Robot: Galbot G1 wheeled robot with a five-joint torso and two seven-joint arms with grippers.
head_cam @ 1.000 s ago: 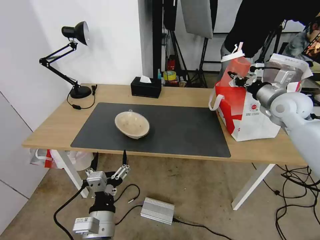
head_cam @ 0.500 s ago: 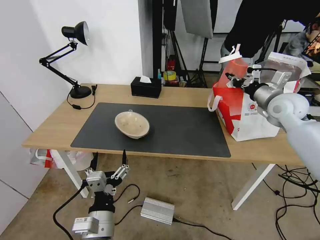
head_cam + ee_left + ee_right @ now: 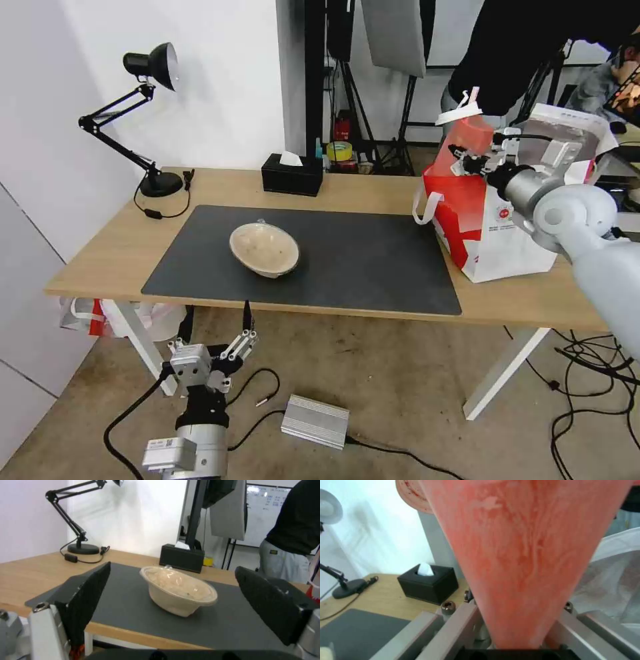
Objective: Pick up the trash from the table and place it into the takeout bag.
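Note:
My right gripper (image 3: 477,162) is shut on the tall red translucent cup (image 3: 468,139), which is tilted and carries a white lid (image 3: 456,115). It hangs over the left rim of the red-and-white takeout bag (image 3: 495,230) at the table's right end. In the right wrist view the cup (image 3: 526,555) stands between the jaws of the gripper (image 3: 516,632). A shallow beige soiled bowl (image 3: 265,249) rests on the dark mat (image 3: 347,260). My left gripper (image 3: 219,315) hangs open in front of the table's front edge, facing the bowl (image 3: 178,590).
A black tissue box (image 3: 292,174) and a black desk lamp (image 3: 152,120) stand along the table's (image 3: 100,260) back edge. A person in dark clothes stands behind the bag. Cables and a silver box (image 3: 315,421) lie on the floor.
The right gripper and the cup have shifted a little to the left, and the bag has slid slightly left with them. The left arm has barely moved.

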